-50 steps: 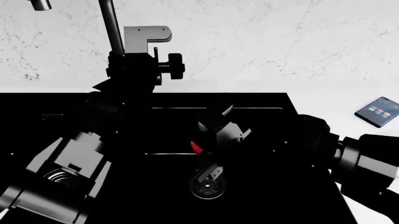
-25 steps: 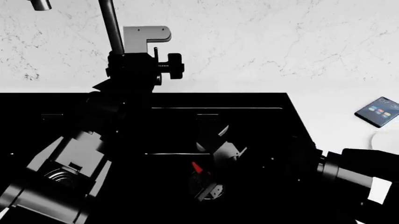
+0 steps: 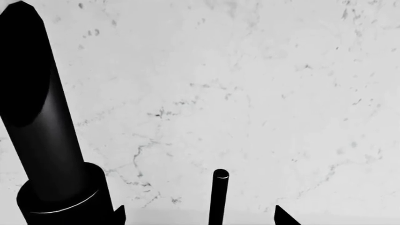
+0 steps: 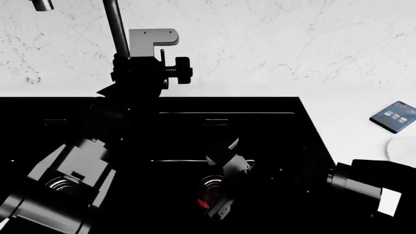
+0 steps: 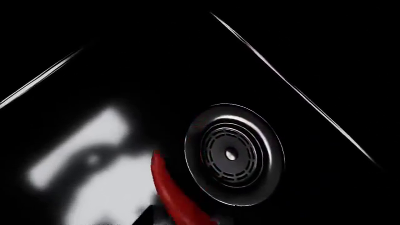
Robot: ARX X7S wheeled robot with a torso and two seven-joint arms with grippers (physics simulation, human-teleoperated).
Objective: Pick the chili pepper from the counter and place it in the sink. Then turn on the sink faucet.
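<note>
The red chili pepper [image 4: 203, 202] is in my right gripper [image 4: 217, 205], which is shut on it low inside the black sink [image 4: 273, 126], just over a round metal drain [image 4: 211, 185]. In the right wrist view the pepper [image 5: 175, 197] sticks out from the jaws beside the drain [image 5: 234, 154]. My left gripper [image 4: 155, 41] is raised at the back next to the dark faucet pipe [image 4: 117, 29]. In the left wrist view it [image 3: 200, 218] is open, with the thin lever [image 3: 220, 197] between its fingertips and the pipe [image 3: 44, 131] beside it.
The white counter [image 4: 351, 117] runs right of the sink, with a phone [image 4: 395, 117] and the edge of a white plate [image 4: 406, 146] on it. The marble backsplash [image 4: 293, 44] stands behind. A second drain [image 4: 62, 185] shows under my left arm.
My right gripper has gone down and nearer with the pepper, from mid-basin to just over the drain. The left arm has barely moved.
</note>
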